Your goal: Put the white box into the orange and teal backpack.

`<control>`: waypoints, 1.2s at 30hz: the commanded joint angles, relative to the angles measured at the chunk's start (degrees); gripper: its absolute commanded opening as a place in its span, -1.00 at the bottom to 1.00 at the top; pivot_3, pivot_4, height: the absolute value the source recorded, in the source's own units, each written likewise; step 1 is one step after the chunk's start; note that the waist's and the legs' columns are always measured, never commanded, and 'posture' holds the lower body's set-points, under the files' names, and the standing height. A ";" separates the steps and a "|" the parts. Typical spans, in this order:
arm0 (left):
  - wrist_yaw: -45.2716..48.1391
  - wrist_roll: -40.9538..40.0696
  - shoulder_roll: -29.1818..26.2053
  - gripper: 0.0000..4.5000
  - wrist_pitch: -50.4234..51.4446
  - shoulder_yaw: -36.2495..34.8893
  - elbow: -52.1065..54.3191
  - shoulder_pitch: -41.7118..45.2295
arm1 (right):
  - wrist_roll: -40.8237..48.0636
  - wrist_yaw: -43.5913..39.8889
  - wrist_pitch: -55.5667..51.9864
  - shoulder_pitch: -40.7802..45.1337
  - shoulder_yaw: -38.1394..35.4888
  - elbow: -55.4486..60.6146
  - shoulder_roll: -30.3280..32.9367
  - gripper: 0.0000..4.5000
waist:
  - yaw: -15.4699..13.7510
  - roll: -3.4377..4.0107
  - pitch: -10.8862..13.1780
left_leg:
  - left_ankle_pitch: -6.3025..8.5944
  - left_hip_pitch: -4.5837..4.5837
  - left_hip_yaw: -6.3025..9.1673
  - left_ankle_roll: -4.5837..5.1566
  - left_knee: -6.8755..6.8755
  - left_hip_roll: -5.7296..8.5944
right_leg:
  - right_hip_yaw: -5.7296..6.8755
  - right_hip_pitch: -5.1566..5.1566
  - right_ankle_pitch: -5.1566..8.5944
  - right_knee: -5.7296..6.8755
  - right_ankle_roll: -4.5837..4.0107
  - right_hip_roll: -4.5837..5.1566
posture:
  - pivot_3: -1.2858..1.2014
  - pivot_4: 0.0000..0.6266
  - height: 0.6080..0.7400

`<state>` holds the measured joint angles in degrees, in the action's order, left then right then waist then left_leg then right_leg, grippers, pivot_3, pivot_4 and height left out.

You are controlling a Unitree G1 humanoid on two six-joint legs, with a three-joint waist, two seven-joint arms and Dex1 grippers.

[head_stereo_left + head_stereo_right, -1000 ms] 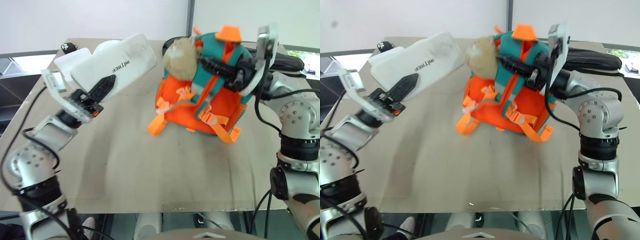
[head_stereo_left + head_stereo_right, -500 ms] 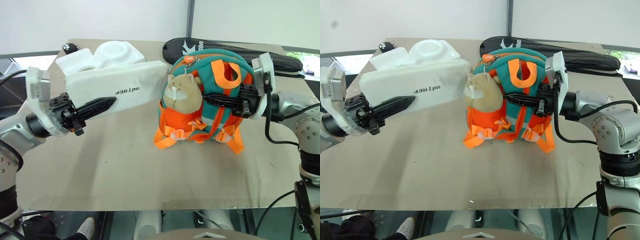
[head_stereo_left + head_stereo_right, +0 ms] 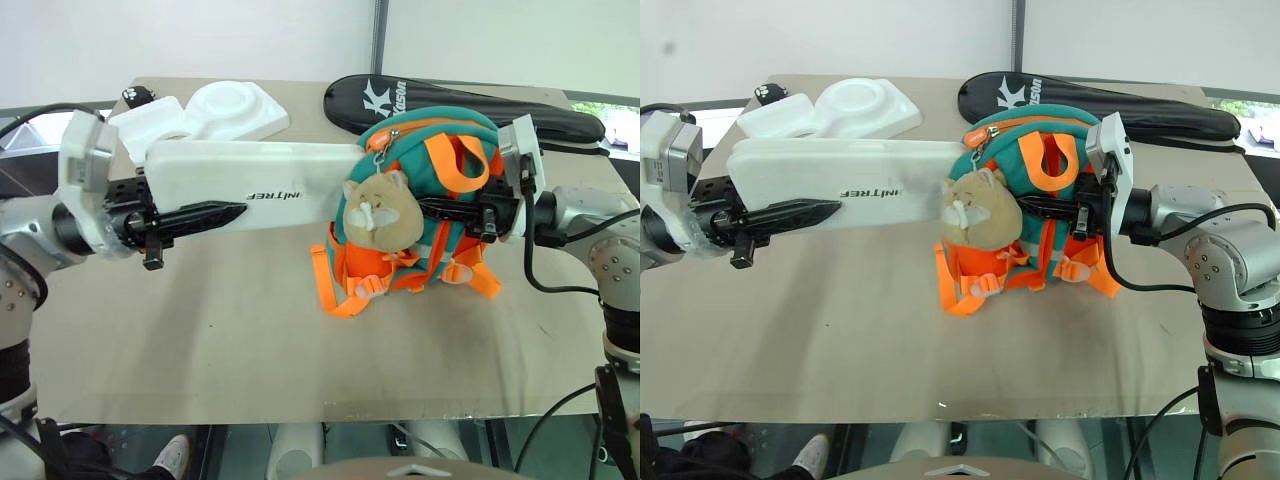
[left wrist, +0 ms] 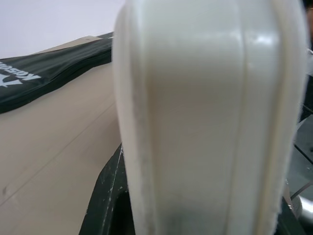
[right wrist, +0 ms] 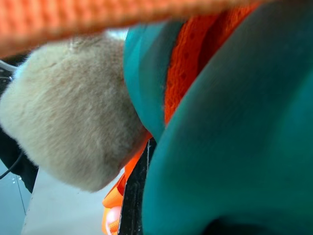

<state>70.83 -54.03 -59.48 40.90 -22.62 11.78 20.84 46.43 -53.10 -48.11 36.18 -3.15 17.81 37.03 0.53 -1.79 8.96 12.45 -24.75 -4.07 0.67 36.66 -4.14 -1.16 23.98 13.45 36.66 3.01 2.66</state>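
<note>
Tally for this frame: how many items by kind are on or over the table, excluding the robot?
White box: 1
Orange and teal backpack: 1
Plush charm: 1
White foam block: 1
Black racket bag: 1
Small black item with a white paw print: 1
Total: 6

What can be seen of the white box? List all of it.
The white box is a long, flat, smooth case with rounded corners and edges, looking like hard plastic, with small black print on its broad face. It is held off the table, lying roughly level, gripped at one end by the left end effector, one black finger lying along its face. Its far end meets the teal top of the orange and teal backpack, beside the beige plush charm. Whether it has entered the opening cannot be told.
</note>
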 commanded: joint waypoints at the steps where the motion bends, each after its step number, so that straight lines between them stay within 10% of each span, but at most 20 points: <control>1: 3.72 1.42 -1.89 -0.51 -1.88 2.52 2.46 2.36 | 1.71 0.05 0.11 0.59 -1.33 4.00 0.91 -0.98 | 0.02 0.00 0.00 | 0.00 0.00 0.00 0.00 0.00 0.00 | 0.00 0.00 0.00 0.01 0.00 0.00 | 0.03 -0.52 1.00; 12: -11.24 5.66 6.39 -0.51 12.50 23.20 6.69 24.39 | 0.79 0.67 1.82 -1.46 0.80 8.86 0.75 -0.98 | -0.79 -0.06 0.04 | 0.00 -0.03 0.08 0.00 0.21 0.01 | -0.05 -0.04 -0.01 0.12 0.03 -0.08 | 0.03 -0.52 1.00; 20: -12.95 26.83 17.97 -0.51 2.75 43.10 0.17 31.52 | -1.62 2.55 4.39 -4.40 1.46 8.32 -0.87 -0.98 | -1.07 -0.05 0.03 | 0.00 -0.01 0.08 0.01 0.37 0.00 | -0.16 -0.07 -0.01 0.15 0.03 -0.19 | 0.03 -0.52 1.00; 22: -12.53 28.20 19.50 -0.05 1.45 43.46 -1.60 30.28 | -2.82 3.39 5.18 -5.44 1.48 7.63 -1.24 -1.00 | -1.07 -0.06 0.03 | 0.00 -0.04 0.10 0.01 0.42 -0.03 | -0.17 -0.06 -0.01 0.18 0.03 -0.23 | 0.03 -0.52 1.00; 28: -12.94 23.60 18.37 0.99 5.66 33.21 -3.31 28.04 | -6.00 5.91 6.32 -6.60 1.99 6.72 -1.79 -1.00 | -0.82 -0.05 0.03 | 0.00 -0.02 0.11 0.01 0.50 -0.07 | -0.22 -0.07 -0.01 0.21 0.03 -0.27 | 0.03 -0.52 1.00; 36: -14.07 -11.57 11.08 0.99 40.03 2.53 -7.69 25.51 | -6.20 11.78 4.12 -5.50 1.43 6.91 -3.77 -1.00 | 0.24 -0.09 0.04 | 0.00 0.01 0.25 0.01 0.53 -0.14 | -0.10 -0.13 0.00 0.30 0.04 -0.30 | 0.03 -0.52 1.00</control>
<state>57.83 -58.29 -47.98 73.92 -16.00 4.56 46.80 39.55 -42.69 -43.37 29.72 -0.42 23.74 33.26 0.77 -1.88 9.00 12.45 -24.74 -3.79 0.68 37.20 -4.26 -1.22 23.80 13.45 36.94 3.06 2.38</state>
